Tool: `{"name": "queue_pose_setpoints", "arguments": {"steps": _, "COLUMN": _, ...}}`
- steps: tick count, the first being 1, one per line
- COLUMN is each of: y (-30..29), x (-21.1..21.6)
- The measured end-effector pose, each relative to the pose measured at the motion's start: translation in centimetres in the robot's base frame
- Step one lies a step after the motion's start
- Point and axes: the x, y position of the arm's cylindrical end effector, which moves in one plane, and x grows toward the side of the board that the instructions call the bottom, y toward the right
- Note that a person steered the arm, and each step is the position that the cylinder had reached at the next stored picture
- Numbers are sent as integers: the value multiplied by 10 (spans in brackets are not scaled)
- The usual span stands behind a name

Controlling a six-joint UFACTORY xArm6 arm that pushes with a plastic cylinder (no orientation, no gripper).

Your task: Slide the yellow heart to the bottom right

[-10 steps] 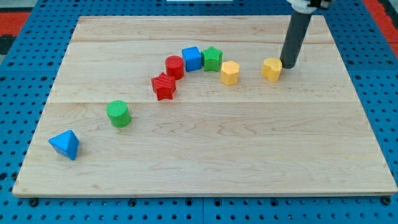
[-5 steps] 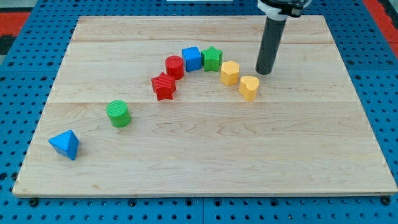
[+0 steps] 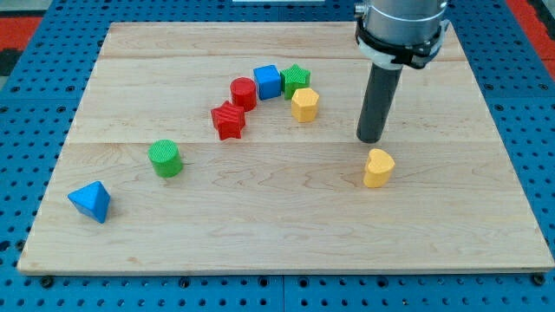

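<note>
The yellow heart (image 3: 378, 167) lies on the wooden board (image 3: 277, 234), right of centre. My tip (image 3: 370, 139) is just above it toward the view's top, a small gap away, the dark rod rising to the view's top edge. A yellow hexagon block (image 3: 304, 105) sits to the upper left, beside the green star (image 3: 297, 78).
A blue cube (image 3: 268, 81), a red cylinder (image 3: 244, 93) and a red star (image 3: 229, 120) form an arc left of the green star. A green cylinder (image 3: 165, 159) and a blue triangular block (image 3: 91, 201) lie at the left. Blue pegboard surrounds the board.
The yellow heart has slid down and to the right, from beside the hexagon to right of centre. My tip followed it downward. The yellow hexagon shifted slightly left toward the green star.
</note>
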Motion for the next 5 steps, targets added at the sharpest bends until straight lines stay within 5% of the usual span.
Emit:
{"name": "queue_pose_setpoints", "arguments": {"steps": 2, "y": 64, "x": 58}}
{"name": "queue_pose_setpoints", "arguments": {"steps": 3, "y": 14, "x": 24}}
{"name": "queue_pose_setpoints", "arguments": {"steps": 4, "y": -31, "x": 63}}
{"name": "queue_pose_setpoints", "arguments": {"steps": 5, "y": 31, "x": 100}}
